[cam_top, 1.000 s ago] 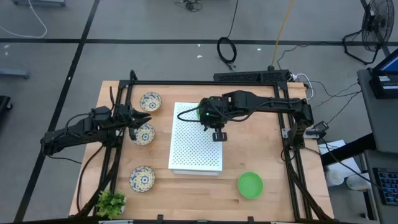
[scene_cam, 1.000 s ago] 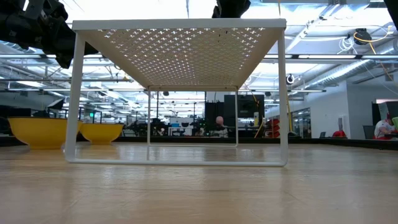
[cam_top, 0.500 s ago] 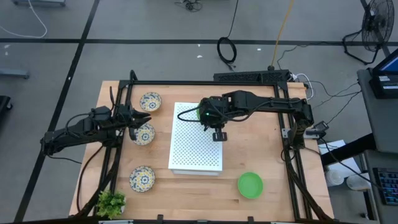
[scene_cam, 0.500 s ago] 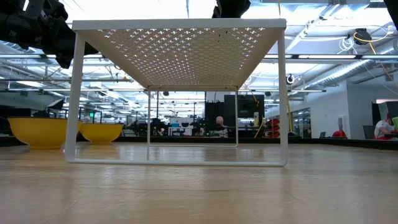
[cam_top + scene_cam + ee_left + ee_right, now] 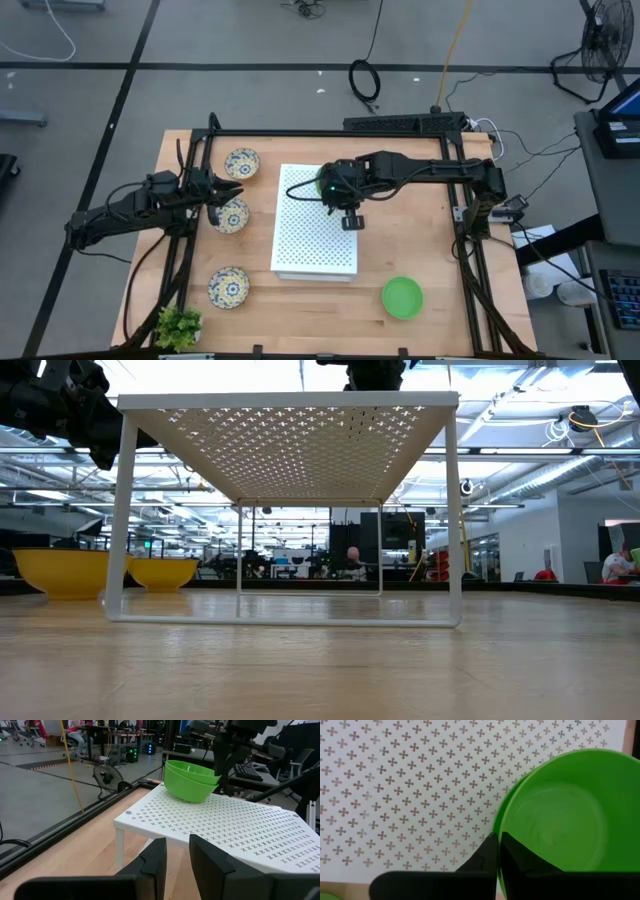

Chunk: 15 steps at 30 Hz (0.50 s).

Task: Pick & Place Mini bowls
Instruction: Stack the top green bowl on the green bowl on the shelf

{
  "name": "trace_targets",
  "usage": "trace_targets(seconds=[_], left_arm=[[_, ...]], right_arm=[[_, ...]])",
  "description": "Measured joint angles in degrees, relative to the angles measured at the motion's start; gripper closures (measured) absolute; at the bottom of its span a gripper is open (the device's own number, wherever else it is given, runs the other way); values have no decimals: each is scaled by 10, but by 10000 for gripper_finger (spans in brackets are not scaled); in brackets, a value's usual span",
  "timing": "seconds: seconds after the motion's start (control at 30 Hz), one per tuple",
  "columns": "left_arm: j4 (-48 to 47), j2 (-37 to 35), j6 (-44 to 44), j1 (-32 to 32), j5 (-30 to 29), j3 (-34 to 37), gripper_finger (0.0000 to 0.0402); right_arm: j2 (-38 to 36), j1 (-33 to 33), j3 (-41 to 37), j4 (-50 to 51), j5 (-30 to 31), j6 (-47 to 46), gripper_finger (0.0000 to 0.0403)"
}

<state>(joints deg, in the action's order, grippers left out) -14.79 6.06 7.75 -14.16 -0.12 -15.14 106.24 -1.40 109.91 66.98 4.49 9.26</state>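
Two bright green mini bowls (image 5: 192,782) sit nested on the far part of the white perforated board (image 5: 315,245). My right gripper (image 5: 499,840) reaches down over them and is shut on a rim. A third green bowl (image 5: 402,297) rests on the table toward the near right. Three cream patterned bowls (image 5: 241,162) (image 5: 230,215) (image 5: 228,287) stand in a row left of the board. My left gripper (image 5: 177,855) hovers narrowly open above the middle patterned bowl and touches nothing. My right gripper pinches the upper green bowl's rim (image 5: 506,827), one finger inside the bowl and one outside, coming from above and pointing down. The bowl sits nested in the lower green bowl (image 5: 190,792) on the board. Whether the lower bowl's rim is also pinched I cannot tell.
The board stands on thin white legs (image 5: 122,520), raised above the wooden table. A small leafy plant (image 5: 178,327) sits at the near left corner. A black frame (image 5: 330,132) edges the table. Bare wood lies right of the board.
My right arm has lowered the upper green bowl slightly over the board. The other bowls and my left arm have stayed where they were.
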Motion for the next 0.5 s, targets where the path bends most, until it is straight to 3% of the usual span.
trace_targets(seconds=[0.5], left_arm=[[0,0,0,0,0,0,314]], right_arm=[[-16,-1,-3,-31,-1,-27,385]])
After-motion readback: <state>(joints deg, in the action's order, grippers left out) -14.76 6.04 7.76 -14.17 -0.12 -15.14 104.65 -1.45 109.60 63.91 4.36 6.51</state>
